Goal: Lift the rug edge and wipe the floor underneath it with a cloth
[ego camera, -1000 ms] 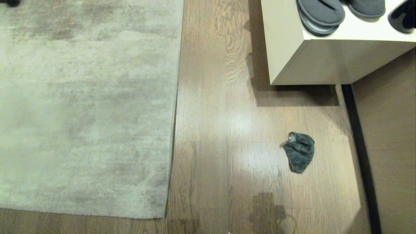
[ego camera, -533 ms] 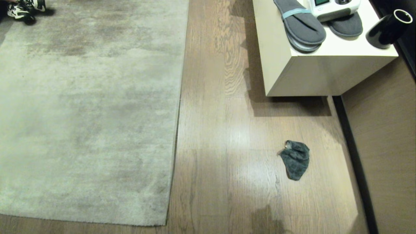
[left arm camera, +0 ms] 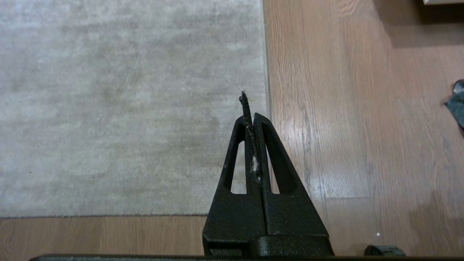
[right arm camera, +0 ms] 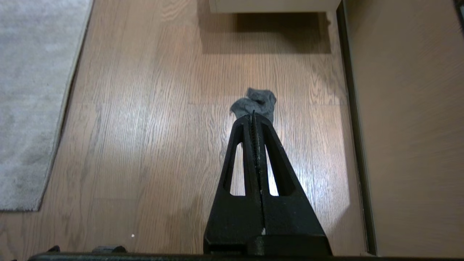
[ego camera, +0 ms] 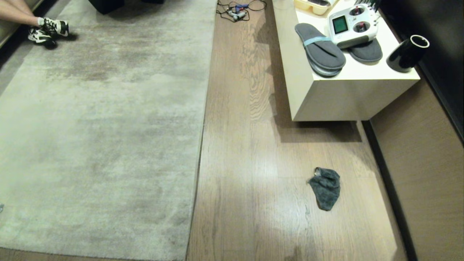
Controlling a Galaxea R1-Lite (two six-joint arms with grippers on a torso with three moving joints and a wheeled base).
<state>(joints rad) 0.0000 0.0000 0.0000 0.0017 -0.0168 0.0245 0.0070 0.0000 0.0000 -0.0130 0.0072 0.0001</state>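
Already we see one rug, cut off at the head view's left side, with its rug edge (ego camera: 201,145) running straight along the floor (ego camera: 253,163). Our left gripper (left arm camera: 250,116), fingers pressed together on nothing but lint, hangs above the rug just inside that border; only a sliver of the cloth (left arm camera: 457,103) shows far off to its side. Our right gripper (right arm camera: 255,117), also closed and empty, hovers over the floor with the single cloth (ego camera: 325,187) lying just beyond its tips, partly hidden behind them. Neither gripper appears in the head view.
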